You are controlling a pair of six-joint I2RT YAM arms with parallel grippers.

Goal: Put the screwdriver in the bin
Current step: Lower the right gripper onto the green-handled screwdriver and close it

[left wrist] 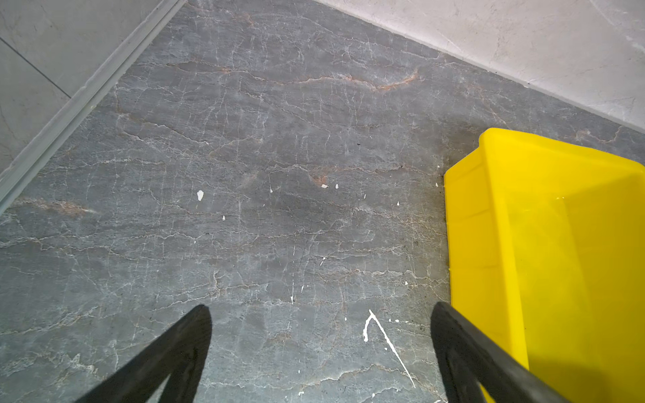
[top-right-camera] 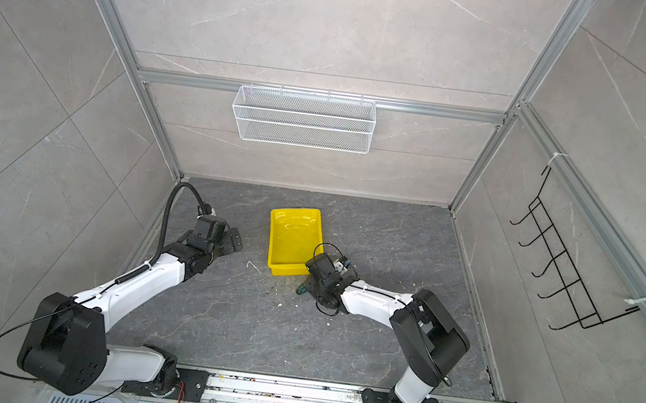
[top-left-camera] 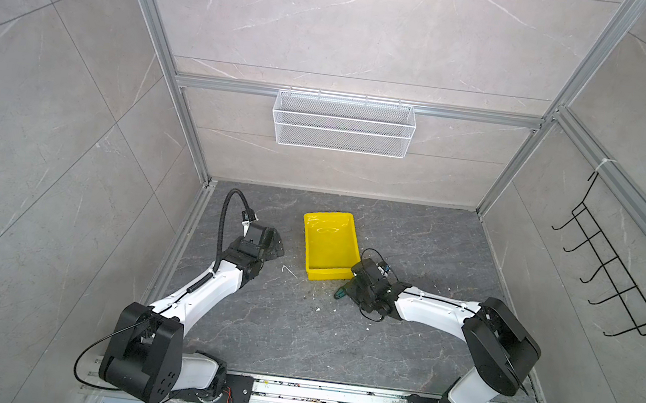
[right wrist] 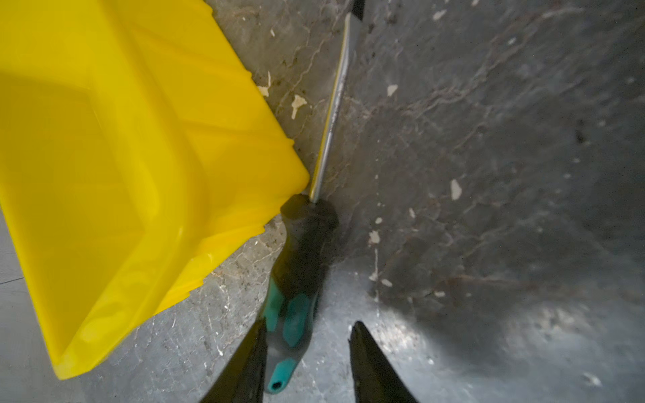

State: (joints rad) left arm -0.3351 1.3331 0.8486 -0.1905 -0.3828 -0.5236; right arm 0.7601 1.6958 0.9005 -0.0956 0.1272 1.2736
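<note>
at the 5 o'clock corner of the bin [top-left-camera: 329, 274], the screwdriver [right wrist: 300, 265] lies on the bench [top-left-camera: 276, 330], just outside it. right gripper [right wrist: 309, 326] jaws narrow, straddling the handle, one side touching, a gap at the other. left gripper [left wrist: 321, 308] at the bin's 9 o'clock, jaws wide.

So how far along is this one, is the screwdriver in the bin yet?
Not yet. Done: only the approach; the right gripper sits at the screwdriver, which lies on the table by a corner of the bin. In hand: the grasp; the fingers straddle the handle, one touching, a gap at the other. Left: clamp, lift, release into the bin, which holds nothing. The left gripper hangs open.
</note>
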